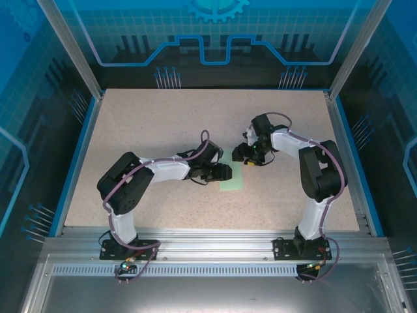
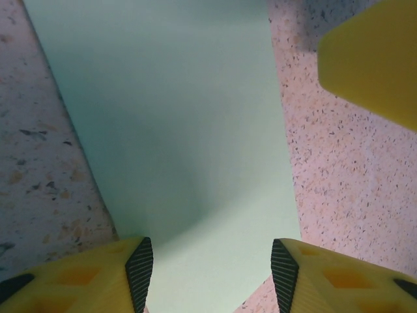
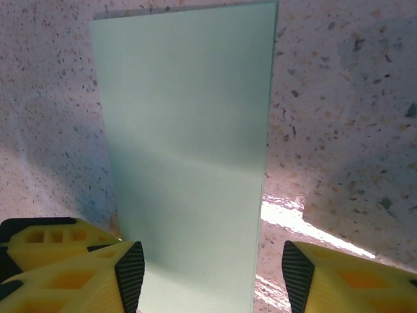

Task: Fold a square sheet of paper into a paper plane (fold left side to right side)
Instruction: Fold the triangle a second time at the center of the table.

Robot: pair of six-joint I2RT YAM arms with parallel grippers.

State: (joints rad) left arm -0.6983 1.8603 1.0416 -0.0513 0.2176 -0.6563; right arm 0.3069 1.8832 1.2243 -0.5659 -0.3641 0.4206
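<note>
Speckled beige table (image 1: 130,130), top view: pale green sheet of paper (image 1: 232,179) lies flat near centre as a narrow strip, w/ left gripper (image 1: 226,173) at its left edge and right gripper (image 1: 249,160) at its far end. Left wrist view: jaws apart, released, sheet on table btw them. Right wrist view: jaws also apart, grasping nothing, strip flat btw the fingers (image 3: 127,274).

Entry: I see the sheet of paper (image 1: 232,178) lying flat on the table (image 1: 163,117), just right of centre and well clear of every edge. The left gripper (image 1: 225,173) sits at the sheet's left side, the right gripper (image 1: 242,156) at its far end. In both wrist views, the sheet runs between the jaws.
</note>
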